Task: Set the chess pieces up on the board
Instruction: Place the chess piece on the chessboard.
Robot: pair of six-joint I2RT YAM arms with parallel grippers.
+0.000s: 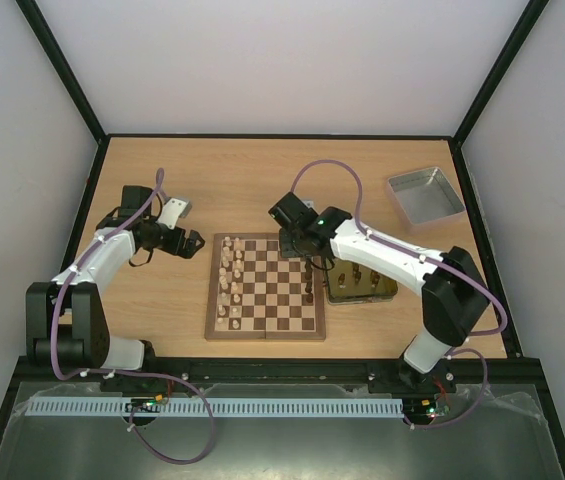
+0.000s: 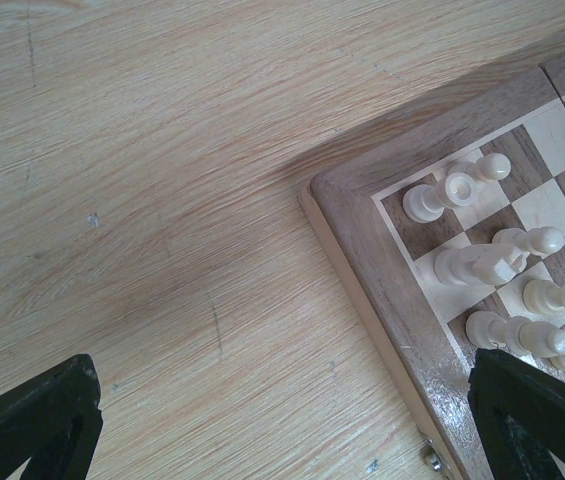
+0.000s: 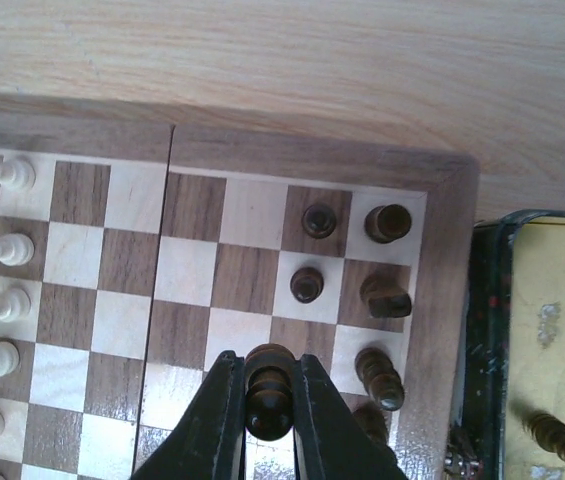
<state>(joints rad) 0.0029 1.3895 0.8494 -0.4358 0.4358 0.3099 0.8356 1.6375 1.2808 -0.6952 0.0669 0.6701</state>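
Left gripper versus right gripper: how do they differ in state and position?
The left gripper is open and empty; the right gripper is shut on a dark piece. Left hangs over the table at the board's corner; right is above the board. Both have black fingers.

Pale walls (black-framed), wooden table

We see our left gripper spread wide above the bare bench, one finger over the border of the board near its corner. Cream chess pieces stand on the squares by that corner.
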